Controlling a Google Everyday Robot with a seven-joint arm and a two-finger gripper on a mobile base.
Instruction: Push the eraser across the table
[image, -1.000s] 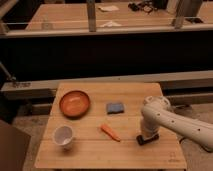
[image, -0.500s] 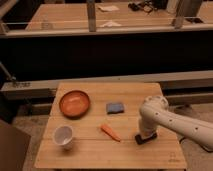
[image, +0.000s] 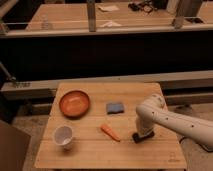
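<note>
Camera view shows the gripper, fingers together, down against the eraser on the table, near a carrot. Most of the push looks left to do.

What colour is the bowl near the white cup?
The bowl is orange-brown, camera view; the gripper is down at the eraser.

The gripper sits low over the right part of the table, largely hidden under the white arm, fingers closed. The dark block at its tip is probably the eraser; where fingers end and block begins cannot be told. The arm runs off the right edge. Small things on the far bench are too blurred to name.
</note>
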